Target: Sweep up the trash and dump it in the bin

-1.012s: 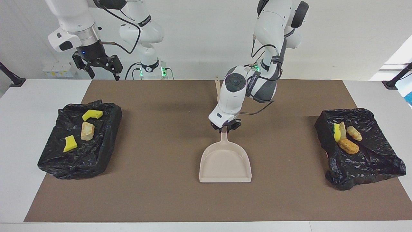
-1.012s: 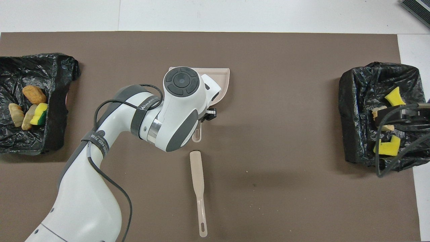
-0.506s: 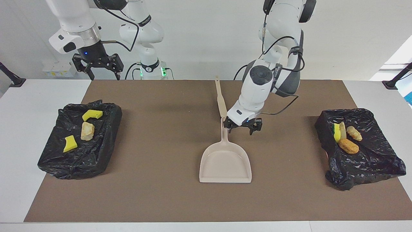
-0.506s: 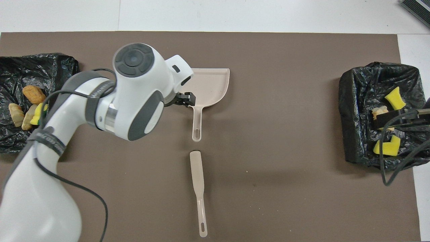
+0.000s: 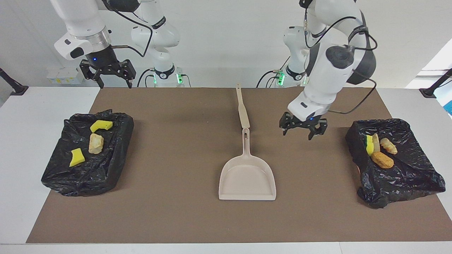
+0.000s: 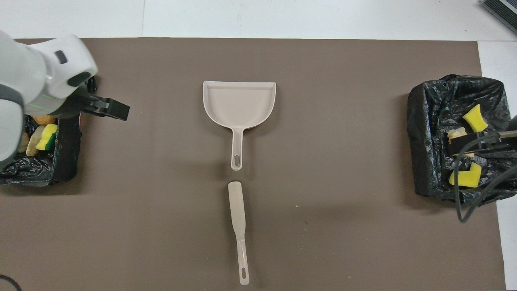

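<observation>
Legible text: none. The band on the right arm's (image 5: 160, 23) upper joint carries small lettering, too small to read. No label, brand, number or sign can be made out on the dustpan (image 5: 247, 180), the brush (image 5: 242, 111), the black bin bags (image 5: 88, 155) or the brown mat (image 5: 176, 141).

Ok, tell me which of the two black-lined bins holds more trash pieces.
The bin at the left arm's end: four pieces, one sponge scrap and three tan lumps. The other bin holds three.
</observation>
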`<action>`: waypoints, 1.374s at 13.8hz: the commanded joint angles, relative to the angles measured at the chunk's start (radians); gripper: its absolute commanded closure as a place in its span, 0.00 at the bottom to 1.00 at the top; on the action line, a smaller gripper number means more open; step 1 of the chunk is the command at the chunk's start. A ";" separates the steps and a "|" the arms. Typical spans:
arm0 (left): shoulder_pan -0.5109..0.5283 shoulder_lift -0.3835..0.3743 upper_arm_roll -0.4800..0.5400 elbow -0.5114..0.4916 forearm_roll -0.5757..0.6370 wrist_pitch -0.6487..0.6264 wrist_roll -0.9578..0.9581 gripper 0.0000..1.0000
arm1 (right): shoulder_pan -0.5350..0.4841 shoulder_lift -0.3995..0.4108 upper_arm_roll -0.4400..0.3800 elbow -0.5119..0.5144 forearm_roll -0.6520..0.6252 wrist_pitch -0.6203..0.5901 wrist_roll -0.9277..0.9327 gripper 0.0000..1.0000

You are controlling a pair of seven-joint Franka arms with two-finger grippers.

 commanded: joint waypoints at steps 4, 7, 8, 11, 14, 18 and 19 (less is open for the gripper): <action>0.102 -0.143 -0.003 -0.025 -0.006 -0.132 0.132 0.00 | 0.001 -0.017 -0.003 -0.024 0.016 0.022 -0.025 0.00; 0.103 -0.156 0.006 -0.025 -0.006 -0.140 0.161 0.00 | 0.001 -0.017 -0.003 -0.024 0.016 0.024 -0.025 0.00; 0.102 -0.156 0.006 -0.022 -0.006 -0.148 0.161 0.00 | 0.001 -0.017 -0.003 -0.024 0.016 0.024 -0.025 0.00; 0.103 -0.156 0.006 -0.020 -0.006 -0.160 0.157 0.00 | -0.001 -0.017 -0.003 -0.024 0.018 0.016 -0.022 0.00; 0.105 -0.162 0.006 -0.029 -0.006 -0.164 0.151 0.00 | -0.001 -0.015 0.006 -0.021 0.018 0.018 -0.028 0.00; 0.105 -0.166 0.011 -0.034 -0.006 -0.178 0.148 0.00 | -0.007 -0.012 0.006 -0.016 0.016 0.012 -0.030 0.00; 0.105 -0.167 0.012 -0.035 -0.006 -0.181 0.147 0.00 | -0.012 -0.012 0.006 -0.016 0.018 0.012 -0.030 0.00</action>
